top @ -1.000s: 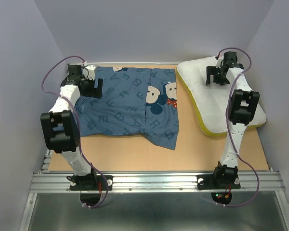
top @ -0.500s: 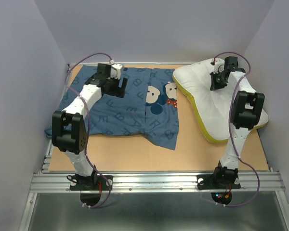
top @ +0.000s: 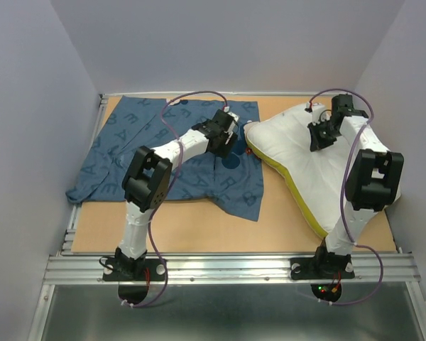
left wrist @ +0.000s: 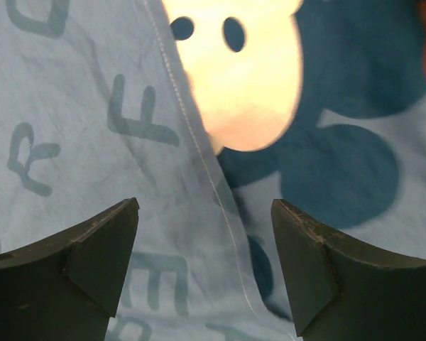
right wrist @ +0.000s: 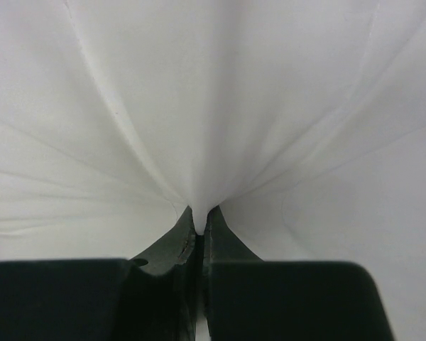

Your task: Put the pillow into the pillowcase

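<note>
On my top feed I see a tan wooden counter, flat and rectangular, running back to the far wall. Pale lavender walls close it in at the left, back and right. Along its near edge lies a ribbed aluminium rail that spans the full width. Nearer than the rail sits a dull grey metal panel with a soft sheen.

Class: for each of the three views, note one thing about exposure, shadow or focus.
Top external: even, soft light, sharp throughout, only weak shadows. Left wrist: the pale mouse face on the pillowcase glows overexposed and looks slightly soft. Right wrist: the pillow fills the frame near-white; only crease shading shows form.
</note>
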You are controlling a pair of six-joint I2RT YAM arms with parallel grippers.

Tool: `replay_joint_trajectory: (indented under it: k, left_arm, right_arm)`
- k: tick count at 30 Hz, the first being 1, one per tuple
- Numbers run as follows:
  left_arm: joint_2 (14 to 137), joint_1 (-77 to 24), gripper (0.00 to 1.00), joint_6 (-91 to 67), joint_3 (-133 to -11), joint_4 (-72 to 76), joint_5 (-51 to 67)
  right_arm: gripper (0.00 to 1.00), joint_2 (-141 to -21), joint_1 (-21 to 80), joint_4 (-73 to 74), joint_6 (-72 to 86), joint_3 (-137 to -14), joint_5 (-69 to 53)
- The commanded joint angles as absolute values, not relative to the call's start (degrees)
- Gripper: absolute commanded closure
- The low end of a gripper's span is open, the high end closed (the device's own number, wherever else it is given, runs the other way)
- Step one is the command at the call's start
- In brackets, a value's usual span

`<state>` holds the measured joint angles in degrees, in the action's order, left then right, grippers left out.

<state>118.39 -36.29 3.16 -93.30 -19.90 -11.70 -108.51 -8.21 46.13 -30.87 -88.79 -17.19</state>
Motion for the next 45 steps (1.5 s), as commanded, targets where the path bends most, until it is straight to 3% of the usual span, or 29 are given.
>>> replay_joint_trajectory:
  k: [1,13,18,24,30,34,37,43,45]
  left_arm:
    - [120.14,-35.6,0.15,2.37,-97.55,-21.27,-17.92]
    - [124.37,-35.6,0.23,4.57,-100.11,-22.67,-19.69]
    - [122.35,-36.03,0.16,5.27,-98.44,-21.97,-13.89]
    - [123.48,-36.21,0.14,6.15,-98.18,-23.03,-17.22]
    - [125.25,-36.04,0.22,6.15,-99.05,-26.01,-22.84]
    - [123.32,-35.69,0.3,6.24,-98.44,-26.45,-24.87]
    - [121.04,-34.9,0.43,6.15,-98.26,-26.63,-24.26]
    - [114.98,-33.66,0.83,6.94,-94.14,-26.02,-16.62]
    - [113.91,-33.66,0.89,6.86,-91.94,-25.75,-14.16]
  right_arm:
    - [0.99,-103.63,-8.61,46.67,-33.22,-86.05,-17.58]
    - [0.99,-102.65,-8.53,46.76,-33.66,-84.02,-16.17]
    - [0.99,-103.01,-8.53,46.76,-33.66,-84.2,-16.52]
    - [1.0,-102.83,-8.53,46.67,-33.84,-84.55,-16.79]
    - [0.99,-102.31,-8.53,46.76,-34.54,-84.9,-17.58]
    - [0.99,-101.34,-8.61,46.85,-35.42,-85.78,-18.8]
    - [0.99,-99.68,-8.53,47.46,-36.21,-86.66,-22.22]
    - [0.99,-98.0,-7.04,48.69,-35.87,-90.96,-28.56]
    - [0.99,-98.87,-6.16,47.38,-32.18,-93.42,-28.48]
